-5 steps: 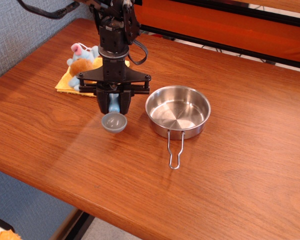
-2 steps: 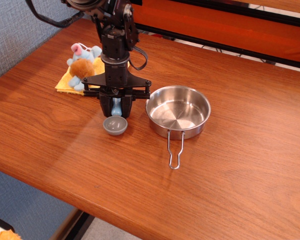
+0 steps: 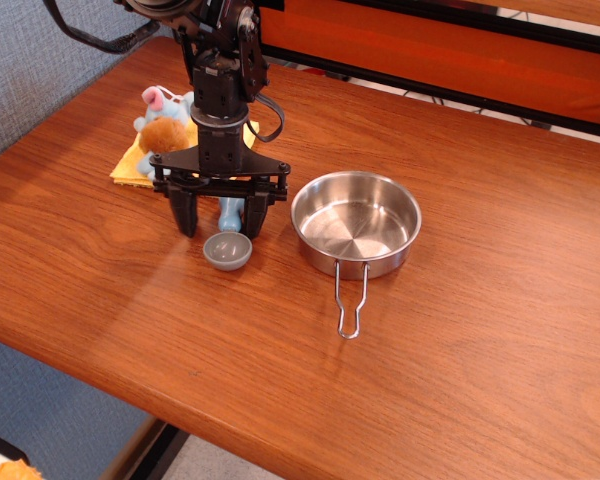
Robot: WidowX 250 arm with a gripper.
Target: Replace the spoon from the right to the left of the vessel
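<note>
Right of the plush toy, the tool (image 3: 222,226), jaws spread wide, straddles the spoon (image 3: 228,244), which lies free on the desk (image 3: 480,330) left of the vessel (image 3: 356,223). Placement looks complete; a straight upward retreat remains.

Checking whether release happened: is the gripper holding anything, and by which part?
Nothing: the gripper is open, its fingers straddling the spoon handle without clamping it.

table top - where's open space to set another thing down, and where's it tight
Free: the wide stretch of table right of the pan, the front strip below its wire handle, and the left front below the spoon. Crowded: the back left, where the open gripper straddles the spoon's handle, with the plush toy on a yellow cloth close behind.
</note>
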